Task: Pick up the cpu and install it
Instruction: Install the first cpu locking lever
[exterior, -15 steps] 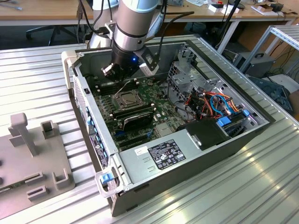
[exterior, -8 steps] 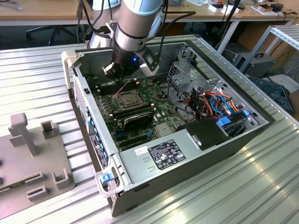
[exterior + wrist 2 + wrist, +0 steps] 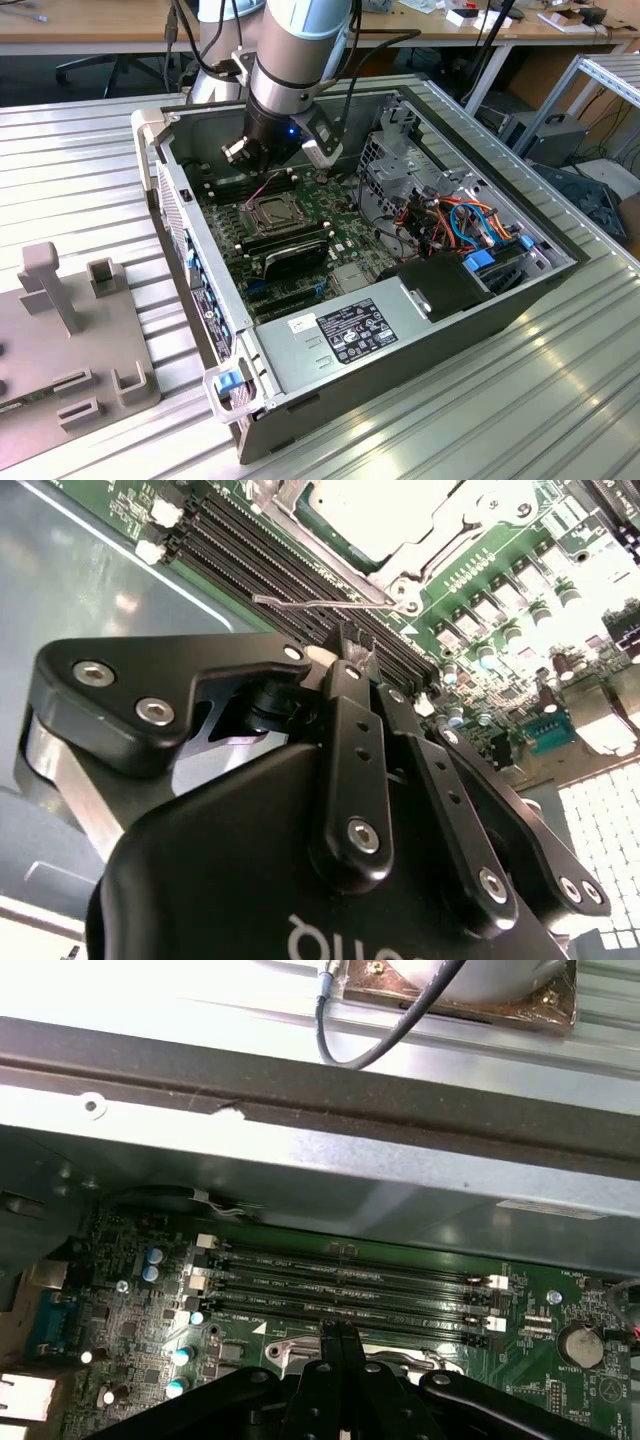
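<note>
Exterior view: the gripper (image 3: 262,160) is held above the green motherboard (image 3: 345,235), near the socket (image 3: 268,210). Second wrist view: matte black fingers (image 3: 352,665) are pressed together, empty; the pale, smooth cpu (image 3: 375,510) is seated under a metal frame (image 3: 425,540). First wrist view: slim memory slots (image 3: 350,1280) are seen past the closed fingertips.

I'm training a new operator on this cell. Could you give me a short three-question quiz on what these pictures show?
1. True or false: the gripper is inside the open computer case.
2. The shut jaws are nearest to: A the socket lever; B the power supply; C the orange cables.
3. Fill in: the cpu sits within the socket's metal ____.
Key: 1 true; 2 A; 3 frame.
</note>
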Tool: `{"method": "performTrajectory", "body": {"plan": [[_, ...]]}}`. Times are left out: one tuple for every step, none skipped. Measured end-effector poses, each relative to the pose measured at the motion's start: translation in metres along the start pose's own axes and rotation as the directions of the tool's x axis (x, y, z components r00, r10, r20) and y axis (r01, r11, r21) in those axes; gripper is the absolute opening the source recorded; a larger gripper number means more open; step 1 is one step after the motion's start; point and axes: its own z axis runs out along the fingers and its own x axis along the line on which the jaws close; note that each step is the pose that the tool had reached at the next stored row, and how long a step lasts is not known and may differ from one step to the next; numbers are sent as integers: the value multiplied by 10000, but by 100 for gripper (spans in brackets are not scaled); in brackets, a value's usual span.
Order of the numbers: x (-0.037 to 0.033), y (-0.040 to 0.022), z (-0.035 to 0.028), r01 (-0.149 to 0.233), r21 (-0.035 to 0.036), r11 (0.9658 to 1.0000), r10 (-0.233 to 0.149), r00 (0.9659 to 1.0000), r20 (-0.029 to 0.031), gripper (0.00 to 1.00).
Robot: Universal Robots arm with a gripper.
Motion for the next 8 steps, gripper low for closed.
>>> {"method": "performTrajectory", "body": {"plan": [[-6, -2, 6, -10, -2, 10000, 10, 10000, 3, 11], [-13, -4, 12, -21, -1, 10000, 21, 10000, 5, 11], [-18, -7, 19, -40, -2, 10000, 40, 10000, 10, 11], [-20, -8, 25, -69, 0, 10000, 69, 10000, 17, 11], [-20, -8, 29, -88, 2, 10000, 88, 10000, 20, 11], [-21, -4, 32, -91, 2, 10000, 91, 10000, 22, 11], [-23, 4, 36, -90, 2, 10000, 90, 10000, 22, 11], [-25, 17, 40, -90, 8, 10000, 90, 10000, 21, 11]]}}
